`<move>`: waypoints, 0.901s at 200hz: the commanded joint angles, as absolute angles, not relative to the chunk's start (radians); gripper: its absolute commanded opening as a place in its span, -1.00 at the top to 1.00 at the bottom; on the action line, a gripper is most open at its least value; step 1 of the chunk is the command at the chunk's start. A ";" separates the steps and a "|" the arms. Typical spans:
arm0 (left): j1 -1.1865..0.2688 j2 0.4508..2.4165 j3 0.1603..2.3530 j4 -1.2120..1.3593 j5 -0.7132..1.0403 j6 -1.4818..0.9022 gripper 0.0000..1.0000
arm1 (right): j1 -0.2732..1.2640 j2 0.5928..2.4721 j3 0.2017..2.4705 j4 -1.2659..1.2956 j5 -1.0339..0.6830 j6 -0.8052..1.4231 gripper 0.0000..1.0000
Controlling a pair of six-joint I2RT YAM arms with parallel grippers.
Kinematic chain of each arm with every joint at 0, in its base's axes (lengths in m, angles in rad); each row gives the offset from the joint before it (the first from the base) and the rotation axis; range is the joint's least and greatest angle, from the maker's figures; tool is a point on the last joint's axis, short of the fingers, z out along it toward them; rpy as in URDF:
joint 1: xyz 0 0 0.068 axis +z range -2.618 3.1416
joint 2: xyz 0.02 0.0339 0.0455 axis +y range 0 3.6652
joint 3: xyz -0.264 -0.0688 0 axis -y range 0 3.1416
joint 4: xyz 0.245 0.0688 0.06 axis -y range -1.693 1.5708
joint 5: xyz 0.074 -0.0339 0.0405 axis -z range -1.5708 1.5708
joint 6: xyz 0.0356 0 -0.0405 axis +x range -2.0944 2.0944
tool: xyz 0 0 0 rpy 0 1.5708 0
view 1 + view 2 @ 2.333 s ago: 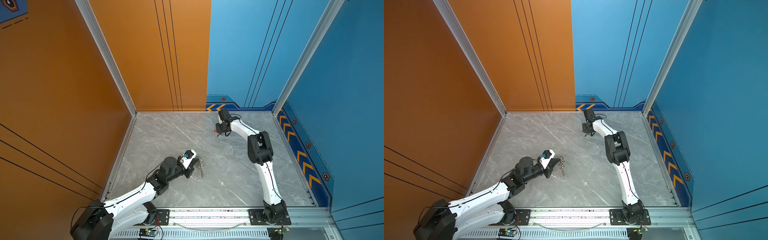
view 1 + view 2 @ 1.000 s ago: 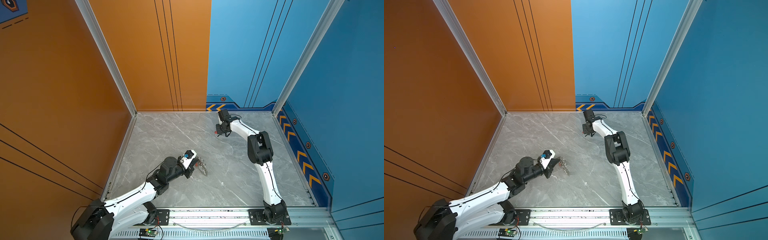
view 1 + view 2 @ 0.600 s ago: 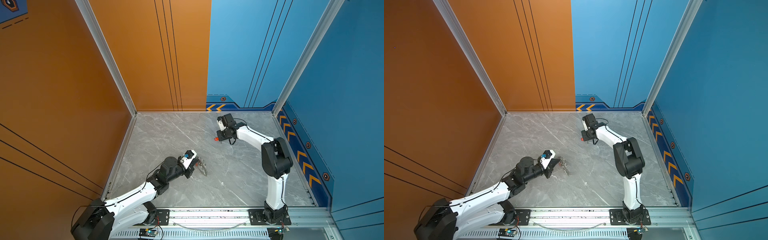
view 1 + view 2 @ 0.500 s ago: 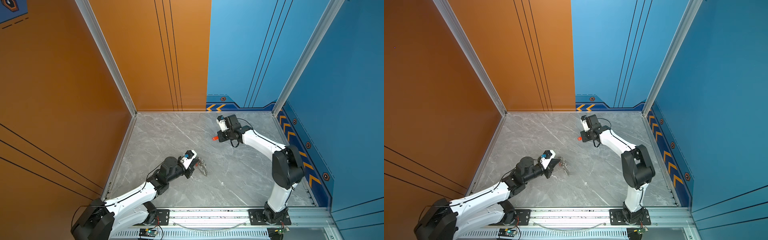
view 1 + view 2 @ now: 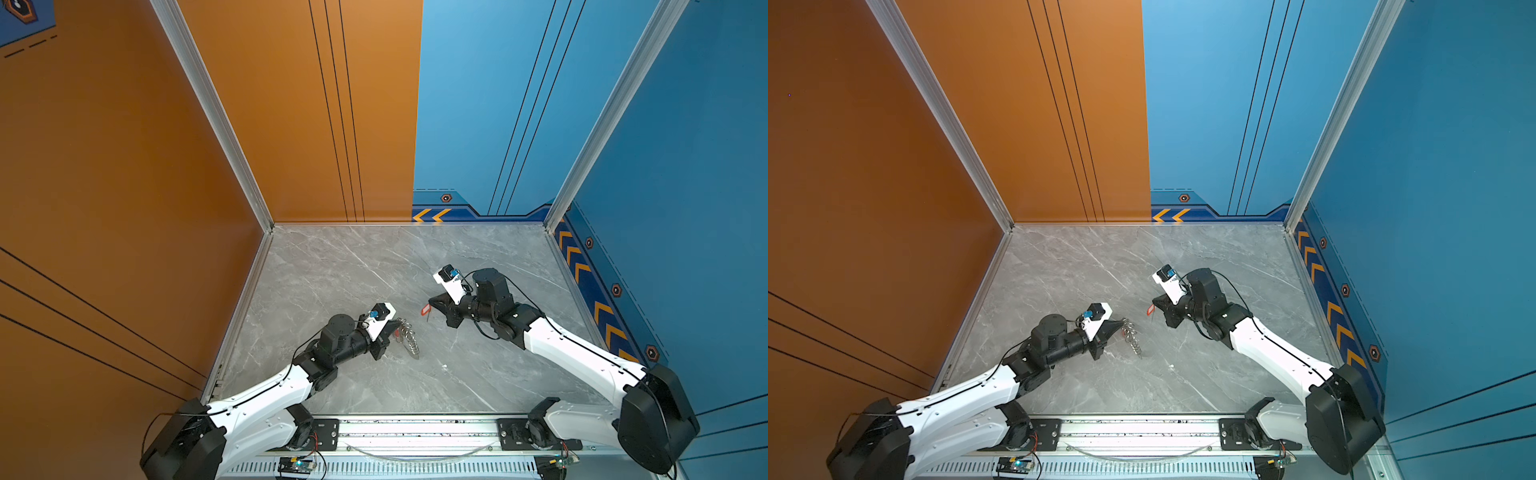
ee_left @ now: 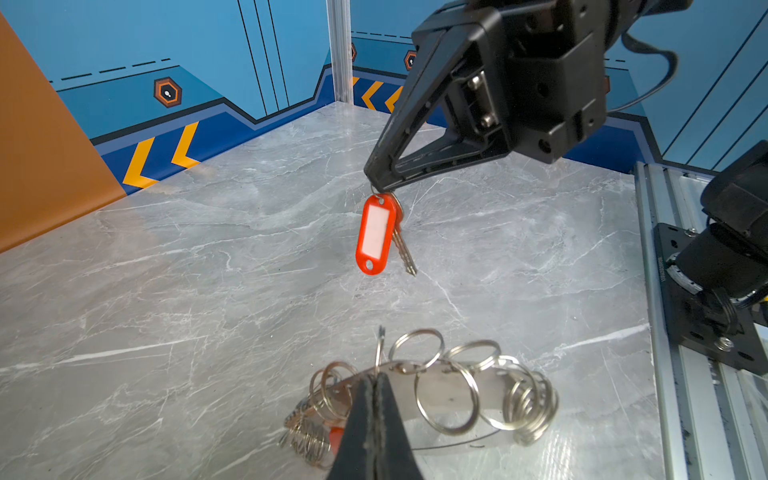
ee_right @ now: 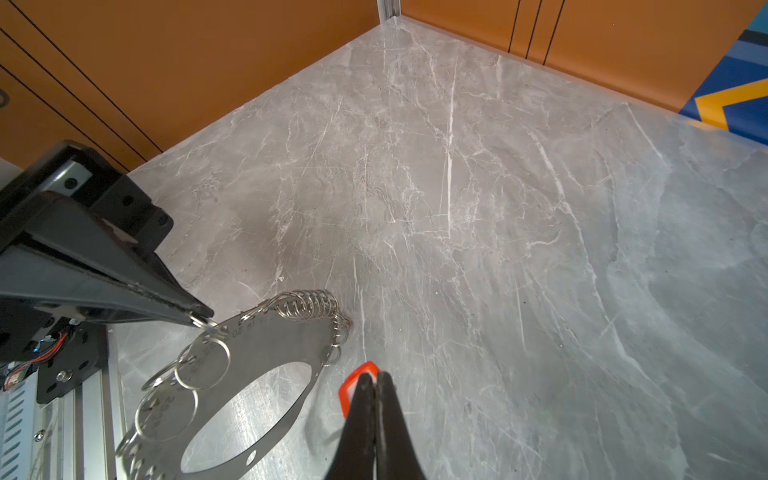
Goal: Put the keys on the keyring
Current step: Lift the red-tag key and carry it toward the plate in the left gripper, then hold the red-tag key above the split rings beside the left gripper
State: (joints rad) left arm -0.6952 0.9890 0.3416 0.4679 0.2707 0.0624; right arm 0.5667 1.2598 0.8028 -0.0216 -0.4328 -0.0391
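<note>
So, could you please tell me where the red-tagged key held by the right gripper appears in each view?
In a top view: the red-tagged key hangs at the right gripper tip, right of the keyring.
In a top view: the same spot.
Left wrist: it dangles from the right gripper, beyond the keyring.
Right wrist: only the tag's end shows by the shut fingertips.
Shared landmark: the keyring, pinched by the left gripper.

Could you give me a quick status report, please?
Left gripper shut on keyring. Right gripper shut on key, tag hanging free. Nothing between them.
</note>
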 commanded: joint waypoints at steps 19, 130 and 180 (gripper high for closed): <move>-0.708 0.972 0.354 0.494 0.299 0.066 1.00 | 0.576 1.280 0.782 0.004 -0.462 -0.012 1.00; -0.730 1.036 0.382 0.494 0.476 0.074 1.00 | 0.609 1.243 0.636 0.309 -0.825 0.021 1.00; -0.728 1.017 0.374 0.494 0.442 0.068 1.00 | 0.612 1.226 0.602 0.369 -0.879 0.016 1.00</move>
State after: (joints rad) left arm -0.7212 1.0332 0.3538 0.4683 0.4313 0.0628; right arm 0.6079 1.2591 0.6212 0.3084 -0.8173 0.0158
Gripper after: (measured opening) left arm 0.045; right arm 0.047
